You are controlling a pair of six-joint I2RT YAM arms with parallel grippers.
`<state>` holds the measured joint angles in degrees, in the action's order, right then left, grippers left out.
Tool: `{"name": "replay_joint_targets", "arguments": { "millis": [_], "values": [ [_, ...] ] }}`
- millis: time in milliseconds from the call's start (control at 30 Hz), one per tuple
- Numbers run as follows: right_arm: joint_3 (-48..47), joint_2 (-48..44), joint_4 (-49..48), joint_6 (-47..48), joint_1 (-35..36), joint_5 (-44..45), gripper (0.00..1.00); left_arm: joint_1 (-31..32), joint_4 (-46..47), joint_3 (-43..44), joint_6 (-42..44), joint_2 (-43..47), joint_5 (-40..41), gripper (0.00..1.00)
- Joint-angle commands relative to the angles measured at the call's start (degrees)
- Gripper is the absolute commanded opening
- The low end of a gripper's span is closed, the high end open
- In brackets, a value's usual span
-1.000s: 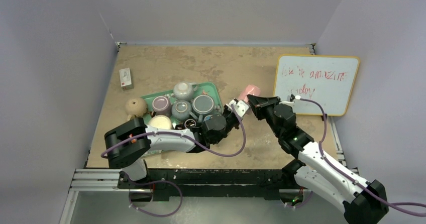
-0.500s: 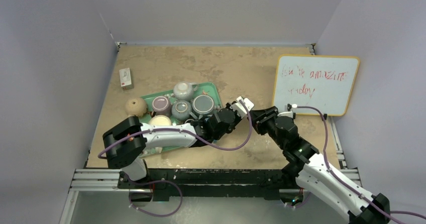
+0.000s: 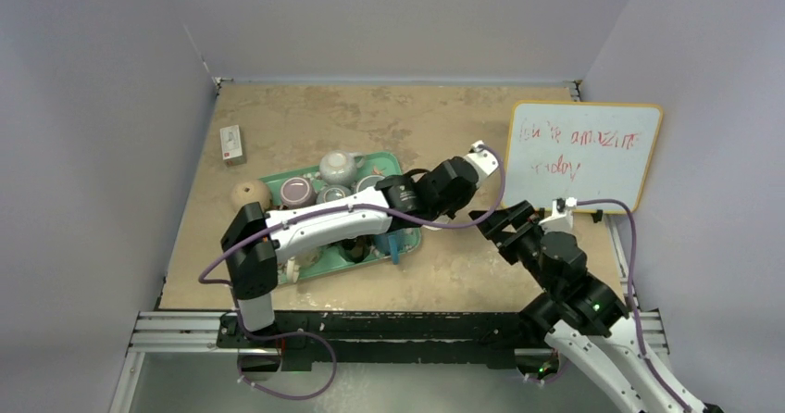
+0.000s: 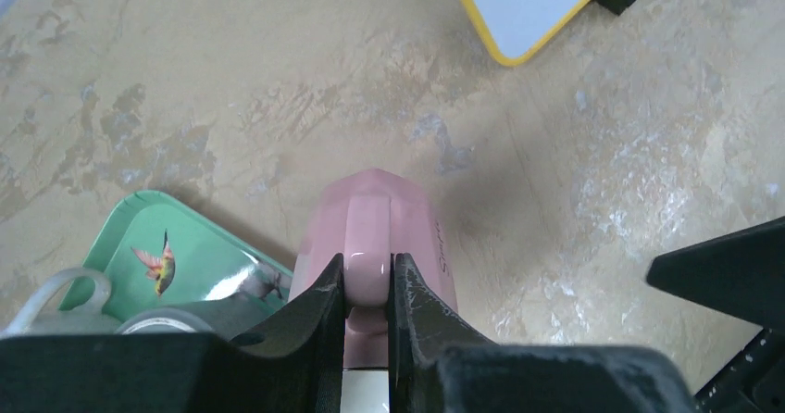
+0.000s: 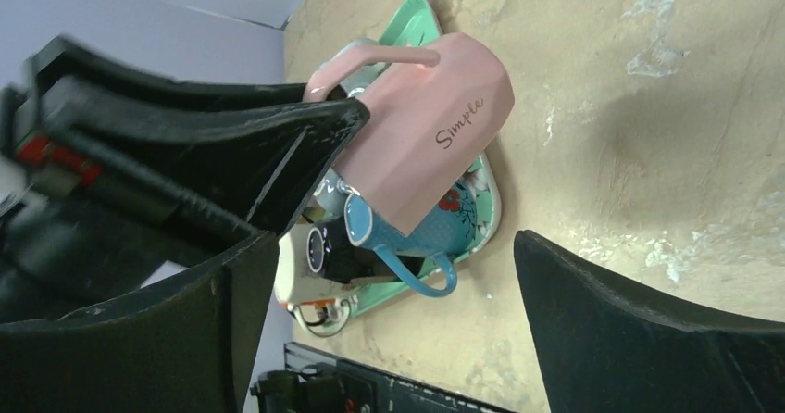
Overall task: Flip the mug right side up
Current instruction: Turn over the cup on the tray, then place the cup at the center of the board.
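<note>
Mug (image 4: pixel 421 246) is up off the table (image 4: pixel 574 154), over the tray (image 4: pixel 139 237) edge, w/ its handle pinched tight in L gripper (image 4: pixel 368 274) jaws. R gripper (image 5: pixel 393 246) jaws are spread wide, holding nothing, w/ mug just ahead, not touching.

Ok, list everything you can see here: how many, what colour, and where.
pink mug: one, pink, held in the air by its handle
blue mug: one, blue, on the tray
other mugs: at least four, grey and cream, on the tray
tray: one, green, middle-left
round thing: one, beige, left of the tray
small box: one, white, far left
whiteboard: one, yellow-framed, right
table: one, tan
left gripper: black, shut on the pink mug's handle
right gripper: black, open
</note>
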<state>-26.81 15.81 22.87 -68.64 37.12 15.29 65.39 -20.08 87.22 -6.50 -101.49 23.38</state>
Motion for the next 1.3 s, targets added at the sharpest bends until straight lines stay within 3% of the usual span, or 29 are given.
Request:
{"name": "replay_joint_targets", "arguments": {
  "millis": [0,267,700,867,1000,1267],
  "values": [
    [-4.56,-2.72,8.53,6.38,0.23,0.17,0.99,-1.47,-18.07,11.37,-2.41,-2.58,-3.46,0.0],
    [-5.08,-7.93,14.09,8.06,0.23,-1.8,0.99,-7.24,-28.17,20.93,-1.52,-9.57,-13.94,0.0],
    [-5.26,-7.26,12.77,8.84,0.23,-2.93,0.99,-9.51,-40.45,44.93,1.32,-30.55,-17.78,0.0],
    [-5.14,-7.22,12.37,8.96,0.23,-3.09,0.99,-10.89,-40.78,48.43,1.84,-34.5,-18.86,0.01],
    [-5.28,-6.67,12.09,9.33,0.23,-3.16,0.99,-12.03,-38.72,47.78,1.93,-34.65,-20.39,0.21],
    [-4.58,-5.05,10.18,10.25,0.19,-4.35,0.99,-13.89,-32.64,45.91,0.26,-31.04,-24.92,0.4]
  ]
}}
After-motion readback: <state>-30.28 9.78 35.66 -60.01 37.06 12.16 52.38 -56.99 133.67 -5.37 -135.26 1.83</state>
